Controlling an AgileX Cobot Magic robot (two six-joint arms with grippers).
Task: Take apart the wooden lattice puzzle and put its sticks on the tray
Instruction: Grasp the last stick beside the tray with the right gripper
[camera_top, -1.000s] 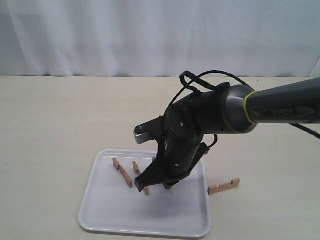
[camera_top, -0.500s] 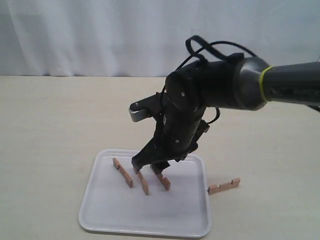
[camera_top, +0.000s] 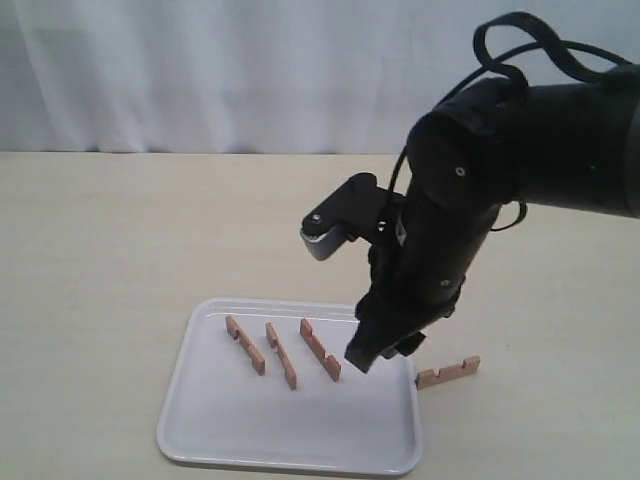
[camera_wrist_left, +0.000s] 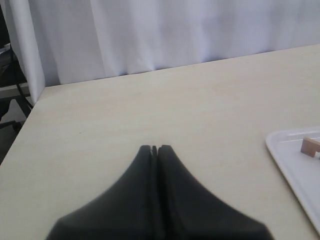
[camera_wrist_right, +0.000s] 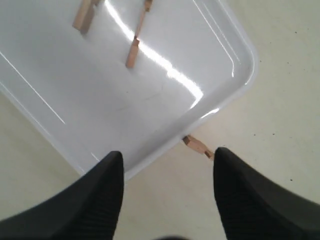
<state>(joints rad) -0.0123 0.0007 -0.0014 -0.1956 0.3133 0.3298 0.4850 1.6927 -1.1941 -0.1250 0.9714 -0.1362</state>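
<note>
Progress: puzzle is fully apart, no "#" grid anywhere in view. Three sticks (camera_top: 281, 354) lie on the tray (camera_top: 300, 425), in its upper half in the exterior view. They are slanted roughly parallel and not touching each other. Fourth stick (camera_top: 448, 372) is on the table (camera_top: 120, 230) just right of the tray's right rim, not on it. Judged three of four placed, one left to fetch.

Right claw (camera_top: 382, 356): lower right of centre in the exterior view, above the tray's right edge and pointing down. Jaws are about half open, with nothing between them and nothing touched. In the right wrist view its two black fingers (camera_wrist_right: 100, 200) sit at the bottom of the frame. The gap between them frames the tray's rounded corner and one end of the fourth stick (camera_wrist_right: 197, 146) poking out just beside the rim. Cannot tell whether stick and rim touch.

Left claw (camera_wrist_left: 155, 149): jaws pressed together and empty, over bare table. The tray's corner and a stick end (camera_wrist_left: 310, 146) show at the right edge of that frame. This claw is not in the exterior view.

Next, as a guess: the right claw goes right and down to the fourth stick and pinches across its narrow sides. The stick lies close to the rim, so a finger could bump the tray.

White curtain (camera_top: 200, 70) fills the top of the frame behind the table.
</note>
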